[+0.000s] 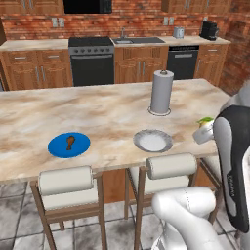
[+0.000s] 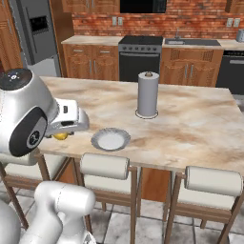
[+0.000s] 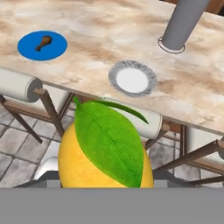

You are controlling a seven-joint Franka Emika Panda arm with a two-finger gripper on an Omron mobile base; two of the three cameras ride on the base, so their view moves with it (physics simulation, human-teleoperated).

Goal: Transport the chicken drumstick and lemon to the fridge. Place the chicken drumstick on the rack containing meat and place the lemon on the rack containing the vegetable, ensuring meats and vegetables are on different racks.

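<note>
Lemon (image 3: pixel 94 164) clamped between fingers, lifted off bench (image 1: pixel 97 112) edge above stools. Judged light, firm, smooth-skinned, roll-prone; best gripped across widest middle. Chicken drumstick (image 1: pixel 70 142) left on blue plate (image 1: pixel 56 146).

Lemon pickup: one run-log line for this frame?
gripper: shut on lemon, lifted off counter | chicken drumstick: on blue plate | grey plate: empty
</note>
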